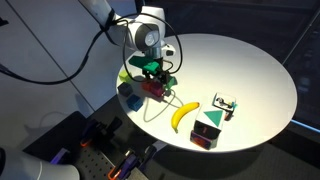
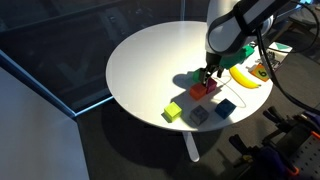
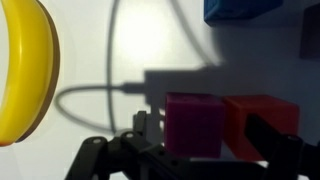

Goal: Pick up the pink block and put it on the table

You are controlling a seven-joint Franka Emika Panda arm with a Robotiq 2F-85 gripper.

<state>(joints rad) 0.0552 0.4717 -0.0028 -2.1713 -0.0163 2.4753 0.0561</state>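
The pink block [image 3: 195, 125] sits on the white table [image 3: 120, 40] in the wrist view, touching a red block [image 3: 255, 120] on its right. My gripper [image 3: 205, 138] is open and low over them. One finger is just left of the pink block and the other is over the red block. In both exterior views the gripper [image 1: 153, 78] [image 2: 210, 76] hangs over the cluster of blocks and hides only part of the pink block. The red block [image 2: 203, 91] shows below it.
A banana [image 1: 182, 115] [image 2: 245, 77] [image 3: 25, 70] lies nearby. A block with a green triangle [image 1: 208, 130] on its white face stands near the table edge. A green cube [image 2: 173, 112], dark blue blocks [image 2: 225, 106] [image 3: 240, 8] and a small white object [image 1: 225, 105] lie around. The round tabletop [image 1: 250, 70] [image 2: 150, 60] spreads beyond them.
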